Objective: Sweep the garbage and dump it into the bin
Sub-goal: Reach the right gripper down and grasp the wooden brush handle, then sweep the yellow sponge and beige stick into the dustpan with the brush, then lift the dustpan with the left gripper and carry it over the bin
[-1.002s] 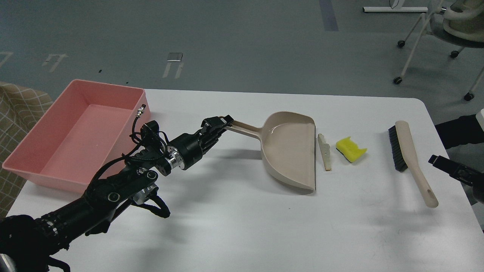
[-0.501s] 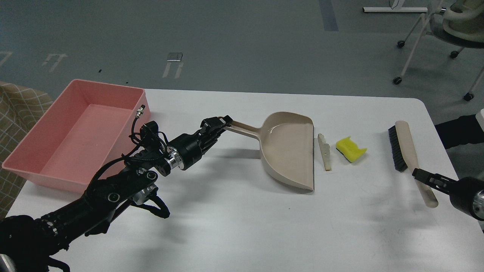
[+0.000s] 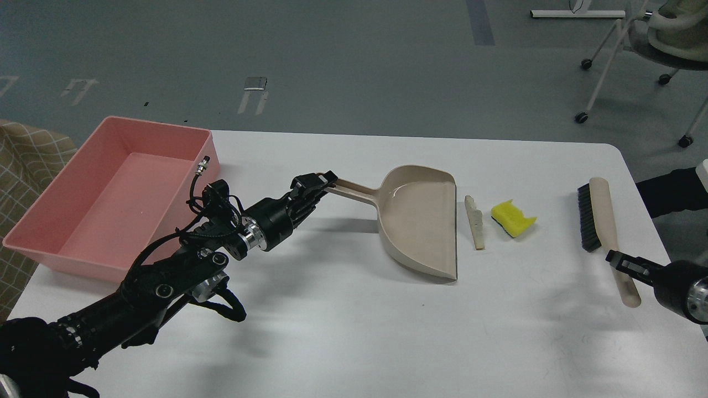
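Fingers of the left gripper (image 3: 323, 181) clamp the beige plastic dustpan (image 3: 420, 221) handle, its lip beside the pale bread-like slice (image 3: 474, 222) and jagged yellow sponge scrap (image 3: 513, 218), the pink plastic tub (image 3: 105, 193) at the far left, while the right gripper (image 3: 620, 259) closes on the black-bristled brush (image 3: 600, 221) handle.

left gripper (image 3: 323, 181) jaws clamp dustpan (image 3: 423, 218) handle | bread slice (image 3: 475, 223), yellow sponge (image 3: 513, 218) beside pan lip | right gripper (image 3: 619, 260) grips brush (image 3: 600, 221) handle | pink bin (image 3: 105, 193) far left on bench (image 3: 354, 320)
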Controlling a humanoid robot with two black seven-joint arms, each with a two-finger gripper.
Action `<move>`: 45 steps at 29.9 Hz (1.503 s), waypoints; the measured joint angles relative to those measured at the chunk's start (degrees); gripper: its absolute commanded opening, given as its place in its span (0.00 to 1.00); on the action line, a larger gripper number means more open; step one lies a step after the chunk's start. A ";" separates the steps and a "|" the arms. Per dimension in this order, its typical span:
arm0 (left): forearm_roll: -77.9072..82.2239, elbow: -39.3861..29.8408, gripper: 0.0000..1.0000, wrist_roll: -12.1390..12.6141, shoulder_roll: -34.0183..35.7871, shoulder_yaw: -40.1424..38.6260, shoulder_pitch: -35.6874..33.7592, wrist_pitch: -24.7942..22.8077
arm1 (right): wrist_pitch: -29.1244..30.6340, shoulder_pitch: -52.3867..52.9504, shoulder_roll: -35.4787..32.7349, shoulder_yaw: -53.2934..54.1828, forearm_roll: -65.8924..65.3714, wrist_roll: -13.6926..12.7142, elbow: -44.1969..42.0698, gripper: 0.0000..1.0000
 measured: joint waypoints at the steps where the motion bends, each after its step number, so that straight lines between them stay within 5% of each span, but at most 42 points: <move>1: -0.02 0.00 0.12 -0.01 0.00 0.00 0.00 0.00 | 0.00 -0.01 0.00 -0.05 0.05 0.03 0.06 0.05; 19: -0.51 0.00 0.13 -0.02 0.45 0.00 0.37 -0.01 | 0.00 6.01 3.37 -8.96 0.87 1.54 4.75 0.05; 35: -0.62 -0.17 0.14 -0.09 1.58 -0.85 0.45 -0.01 | 0.00 18.78 15.79 -19.66 1.07 1.40 3.79 0.05; 45: -7.85 -0.20 0.14 -1.79 2.93 -1.19 0.44 -0.01 | 0.00 17.98 5.82 -16.51 10.08 1.50 6.01 0.05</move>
